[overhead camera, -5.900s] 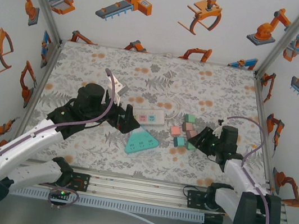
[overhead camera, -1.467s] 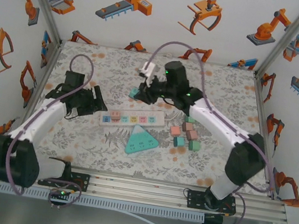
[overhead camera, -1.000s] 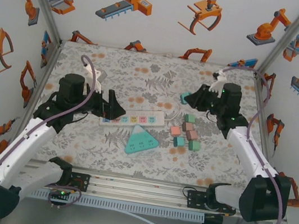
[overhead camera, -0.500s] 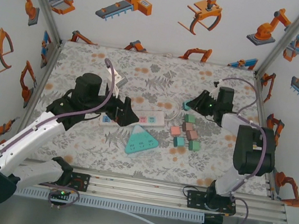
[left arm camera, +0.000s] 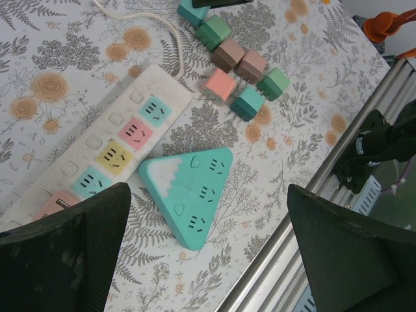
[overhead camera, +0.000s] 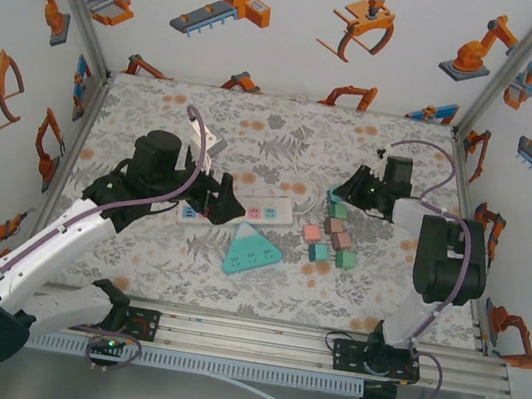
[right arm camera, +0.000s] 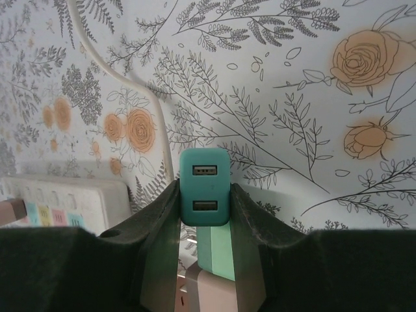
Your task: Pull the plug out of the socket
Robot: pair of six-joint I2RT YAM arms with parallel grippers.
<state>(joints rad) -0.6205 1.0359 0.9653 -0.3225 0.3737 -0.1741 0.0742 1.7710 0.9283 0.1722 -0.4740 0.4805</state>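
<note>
A white power strip with coloured sockets lies mid-table, no plug in the sockets that show. My right gripper is shut on a teal plug with two USB ports, held just above the green and pink plugs of the pile. The teal plug is well clear of the strip. My left gripper hovers over the strip's left end, its black fingers spread wide and open with nothing between them.
A teal triangular socket lies in front of the strip. The strip's white cable curves toward the back. Loose cube plugs cluster right of the strip. A metal rail marks the table's near edge.
The right gripper carried the teal plug from above the strip to the right and now holds it above the cube pile. The left gripper moved right over the strip's left end, then held still.
</note>
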